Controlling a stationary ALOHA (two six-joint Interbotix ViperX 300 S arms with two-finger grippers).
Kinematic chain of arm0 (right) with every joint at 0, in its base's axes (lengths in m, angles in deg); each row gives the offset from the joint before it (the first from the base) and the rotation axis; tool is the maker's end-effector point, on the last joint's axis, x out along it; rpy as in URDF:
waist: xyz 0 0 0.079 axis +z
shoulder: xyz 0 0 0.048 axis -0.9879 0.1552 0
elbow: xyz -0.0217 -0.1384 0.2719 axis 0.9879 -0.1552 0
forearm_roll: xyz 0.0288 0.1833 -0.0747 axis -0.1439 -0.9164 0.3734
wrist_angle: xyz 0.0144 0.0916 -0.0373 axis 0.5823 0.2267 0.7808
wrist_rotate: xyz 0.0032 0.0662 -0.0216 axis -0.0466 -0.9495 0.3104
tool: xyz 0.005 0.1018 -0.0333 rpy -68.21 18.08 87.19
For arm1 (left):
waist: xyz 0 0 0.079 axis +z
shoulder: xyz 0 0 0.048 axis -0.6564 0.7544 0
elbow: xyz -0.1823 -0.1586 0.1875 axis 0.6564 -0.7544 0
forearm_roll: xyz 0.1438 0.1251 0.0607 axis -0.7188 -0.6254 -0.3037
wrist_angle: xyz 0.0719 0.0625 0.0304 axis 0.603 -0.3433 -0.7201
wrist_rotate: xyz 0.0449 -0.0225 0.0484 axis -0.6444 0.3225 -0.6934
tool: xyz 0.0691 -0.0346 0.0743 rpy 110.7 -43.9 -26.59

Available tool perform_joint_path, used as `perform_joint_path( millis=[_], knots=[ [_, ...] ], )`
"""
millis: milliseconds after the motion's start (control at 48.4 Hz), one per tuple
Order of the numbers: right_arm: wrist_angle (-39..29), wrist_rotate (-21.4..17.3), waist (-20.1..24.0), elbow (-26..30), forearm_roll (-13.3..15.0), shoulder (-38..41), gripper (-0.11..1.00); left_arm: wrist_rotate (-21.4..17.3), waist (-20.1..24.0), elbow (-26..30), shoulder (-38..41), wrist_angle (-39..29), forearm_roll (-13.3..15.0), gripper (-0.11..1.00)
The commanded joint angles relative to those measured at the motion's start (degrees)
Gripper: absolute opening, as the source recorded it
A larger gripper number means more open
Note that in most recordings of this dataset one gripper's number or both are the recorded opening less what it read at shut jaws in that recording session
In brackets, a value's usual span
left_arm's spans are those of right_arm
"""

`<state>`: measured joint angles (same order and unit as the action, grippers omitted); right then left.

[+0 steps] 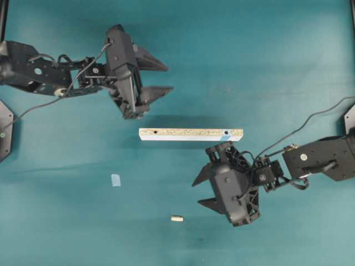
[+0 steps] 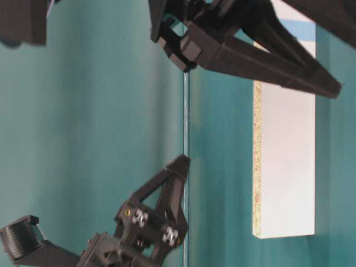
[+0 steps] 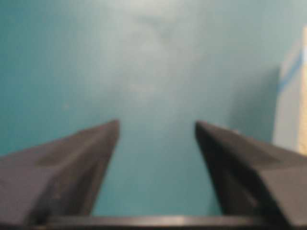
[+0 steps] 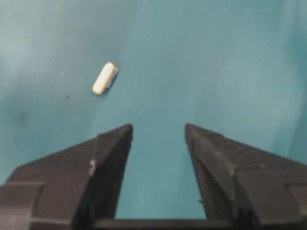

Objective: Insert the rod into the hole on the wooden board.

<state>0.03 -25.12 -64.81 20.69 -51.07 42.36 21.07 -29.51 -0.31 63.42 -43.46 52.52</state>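
Observation:
The rod (image 1: 176, 218) is a tiny cream dowel lying flat on the teal table, left of my right gripper (image 1: 196, 194). In the right wrist view the rod (image 4: 104, 78) lies ahead and to the left of the open, empty gripper (image 4: 158, 126). The wooden board (image 1: 190, 134) lies across the middle, with the blue-marked hole (image 1: 226, 133) near its right end and a plain hole (image 1: 155, 132) near its left end. My left gripper (image 1: 168, 78) is open and empty, above the board's left end. The board's edge (image 3: 292, 110) shows at the right of the left wrist view, beside the gripper (image 3: 157, 123).
A small pale blue tape square (image 1: 115, 179) lies flat on the table, left of the rod. The board also shows in the table-level view (image 2: 283, 167), with a gripper finger crossing in front of its blue-marked end.

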Motion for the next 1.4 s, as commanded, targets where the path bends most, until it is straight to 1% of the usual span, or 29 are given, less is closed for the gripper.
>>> perform_joint_path(
  millis=[0,41,145,269,351,496,640,785,1095,1177,1281,1384],
  knots=[
    [-6.3,-1.8,0.4,3.2,0.0,-1.9,0.62,-0.4,-1.3,1.1,-3.5,-4.7,-0.1,0.97],
    [-9.3,-2.8,0.4,4.3,0.0,-1.9,0.62,-0.4,-2.1,1.1,-4.0,-6.2,-0.1,0.99],
    [-16.2,-4.6,0.4,7.9,0.0,-1.6,0.62,-0.4,-4.1,1.0,-4.8,-8.4,-0.2,0.99],
    [-23.6,-6.9,0.4,13.0,0.0,-0.1,0.62,-0.2,-7.0,1.1,-4.1,-9.9,-0.1,0.99],
    [-29.0,-9.2,0.5,16.8,0.0,1.9,0.62,-0.1,-8.4,1.1,-3.2,-10.1,-0.1,0.99],
    [-36.7,-14.1,0.7,22.6,-0.1,6.2,0.62,0.1,-9.0,1.3,-1.0,-9.9,-0.1,0.99],
    [-41.4,-18.5,1.0,27.7,-0.1,9.8,0.61,0.0,-9.1,1.8,0.7,-9.9,-0.1,0.99],
    [-41.9,-21.4,1.1,30.8,0.0,11.6,0.61,0.0,-9.4,1.6,1.2,-9.9,-0.1,0.99],
    [-41.9,-24.4,1.2,31.7,-0.1,12.7,0.61,0.0,-12.0,1.6,1.9,-9.4,-0.1,0.99],
    [-41.8,-24.8,1.2,32.2,0.0,12.8,0.61,-0.1,-12.4,1.1,2.7,-7.5,-0.1,0.99],
    [-41.4,-25.0,1.2,32.7,0.0,13.3,0.61,0.0,-12.3,0.4,4.4,-2.7,-0.1,0.99],
    [-41.5,-25.1,1.2,33.8,-0.1,14.0,0.61,0.1,-12.3,0.1,6.1,-1.1,-0.1,0.99]
  ],
)
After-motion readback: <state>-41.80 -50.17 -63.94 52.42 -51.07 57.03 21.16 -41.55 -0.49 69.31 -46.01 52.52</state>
